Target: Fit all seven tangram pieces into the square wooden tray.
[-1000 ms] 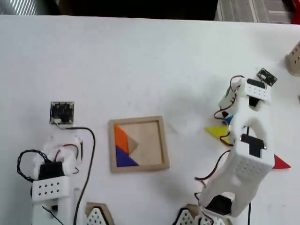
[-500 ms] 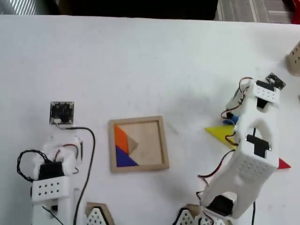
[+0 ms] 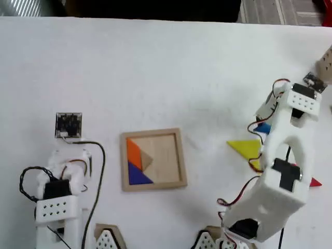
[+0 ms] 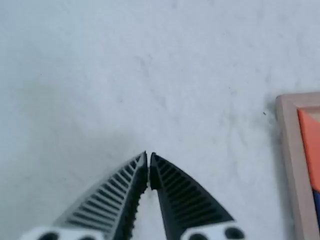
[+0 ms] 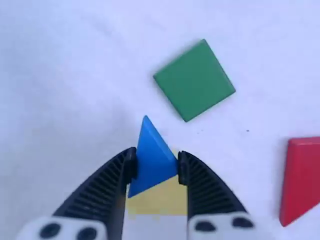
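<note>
The right arm has swung farther from the tray (image 3: 153,159), uncovering most of the yellow triangle (image 3: 247,148). The right claw (image 5: 156,159) pinches the blue triangle (image 5: 150,137), which has travelled with it and is now well right of the tray, beyond the yellow. The piece seems secured, but it is heading away from the tray, where three pieces already sit. The left claw (image 4: 148,156) is pressed together, empty, just left of the tray.

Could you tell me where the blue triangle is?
In the right wrist view, the blue triangle sits between the right gripper's fingers, over the yellow piece, near the green square.
</note>
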`<move>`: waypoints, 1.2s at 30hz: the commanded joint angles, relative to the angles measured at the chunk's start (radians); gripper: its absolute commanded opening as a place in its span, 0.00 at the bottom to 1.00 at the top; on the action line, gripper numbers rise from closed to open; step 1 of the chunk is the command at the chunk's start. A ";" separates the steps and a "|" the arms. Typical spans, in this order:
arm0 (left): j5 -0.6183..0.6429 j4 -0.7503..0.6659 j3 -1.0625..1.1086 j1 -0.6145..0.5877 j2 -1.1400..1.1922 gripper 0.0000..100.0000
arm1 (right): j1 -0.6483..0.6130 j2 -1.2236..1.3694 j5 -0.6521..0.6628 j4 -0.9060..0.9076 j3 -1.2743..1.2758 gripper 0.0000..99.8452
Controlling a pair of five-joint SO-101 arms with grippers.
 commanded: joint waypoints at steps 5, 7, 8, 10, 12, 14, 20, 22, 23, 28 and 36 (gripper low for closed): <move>-0.009 -0.023 -0.009 -0.008 -0.016 0.04 | -0.070 -0.260 0.074 0.166 -0.012 0.02; -0.009 -0.023 -0.009 -0.008 -0.016 0.04 | -0.134 -0.280 0.157 0.200 0.018 0.02; -0.009 -0.023 -0.009 -0.008 -0.016 0.04 | -0.171 -0.282 0.186 0.209 0.040 0.02; -0.009 -0.023 -0.009 -0.008 -0.016 0.04 | -0.251 -0.275 0.245 0.214 0.095 0.02; -0.009 -0.023 -0.009 -0.008 -0.016 0.04 | -0.337 -0.271 0.310 0.209 0.158 0.02; -0.009 -0.023 -0.009 -0.008 -0.016 0.04 | -0.426 -0.271 0.407 0.209 0.209 0.02; -0.009 -0.023 -0.009 -0.008 -0.016 0.04 | -0.642 -0.277 0.526 0.168 0.282 0.02; -0.009 -0.023 -0.009 -0.008 -0.016 0.04 | -0.702 -0.277 0.528 0.134 0.305 0.02; -0.009 -0.023 -0.009 -0.008 -0.016 0.04 | -0.733 -0.277 0.528 0.120 0.316 0.02; -0.009 -0.023 -0.009 -0.008 -0.016 0.04 | -0.892 -0.277 0.529 0.087 0.365 0.02; -0.009 -0.041 -0.008 -0.008 -0.013 0.04 | -1.012 -0.266 0.781 0.042 0.387 0.02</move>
